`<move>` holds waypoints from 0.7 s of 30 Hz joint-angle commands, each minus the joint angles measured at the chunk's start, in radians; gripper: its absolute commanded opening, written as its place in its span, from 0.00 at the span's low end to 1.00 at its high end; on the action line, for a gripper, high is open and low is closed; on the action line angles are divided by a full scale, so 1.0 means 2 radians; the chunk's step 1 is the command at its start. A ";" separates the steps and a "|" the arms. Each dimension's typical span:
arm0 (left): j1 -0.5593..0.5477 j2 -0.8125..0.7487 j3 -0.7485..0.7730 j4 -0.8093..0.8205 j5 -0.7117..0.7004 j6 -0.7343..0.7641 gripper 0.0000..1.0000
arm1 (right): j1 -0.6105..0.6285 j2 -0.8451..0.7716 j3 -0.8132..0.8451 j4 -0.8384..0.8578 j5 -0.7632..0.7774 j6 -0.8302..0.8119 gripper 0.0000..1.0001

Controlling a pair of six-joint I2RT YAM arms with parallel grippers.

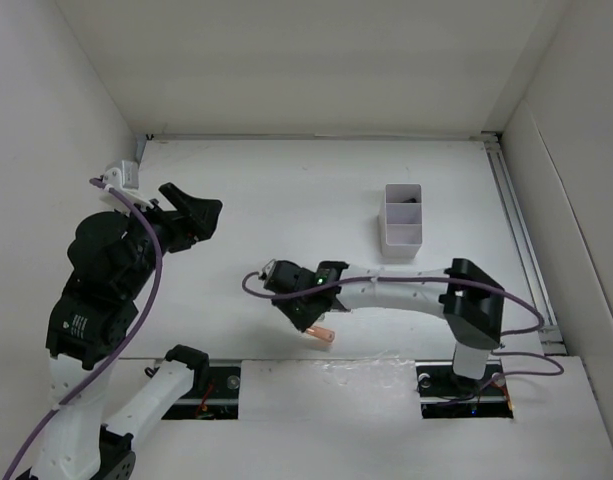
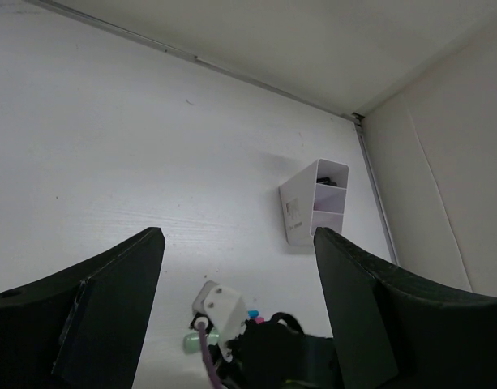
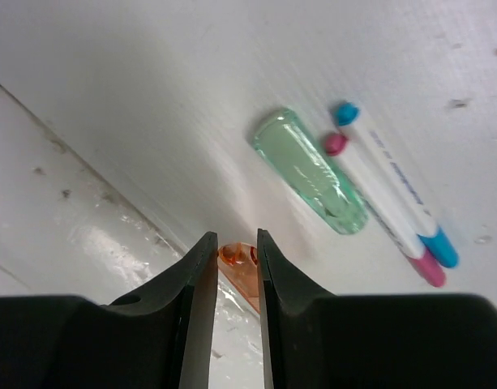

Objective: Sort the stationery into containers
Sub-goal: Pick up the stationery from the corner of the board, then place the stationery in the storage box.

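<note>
My right gripper is low over the table's near edge, shut on a stubby orange marker. In the right wrist view the marker sits pinched between the two fingers of that gripper. A stubby green marker lies just beyond, beside a white pen with blue ends and one with pink ends. The white divided box stands at the back right, something dark in its far compartment. My left gripper is raised at the left, open and empty; its view shows the box.
The white enclosure walls rise at the left, back and right. A rail runs along the table's right edge. The table's front edge strip lies right under my right gripper. The right arm's wrist and purple cable show in the left wrist view.
</note>
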 commanded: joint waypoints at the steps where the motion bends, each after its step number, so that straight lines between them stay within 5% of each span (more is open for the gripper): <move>1: 0.001 -0.003 -0.007 0.023 0.011 0.004 0.72 | -0.031 -0.067 0.010 0.001 -0.008 0.021 0.15; 13: 0.001 0.001 -0.065 0.053 0.060 0.000 0.72 | -0.288 -0.193 0.044 0.099 -0.045 0.053 0.14; 21: 0.001 -0.005 -0.141 0.089 0.104 -0.010 0.70 | -0.436 -0.231 -0.018 0.219 0.037 0.135 0.13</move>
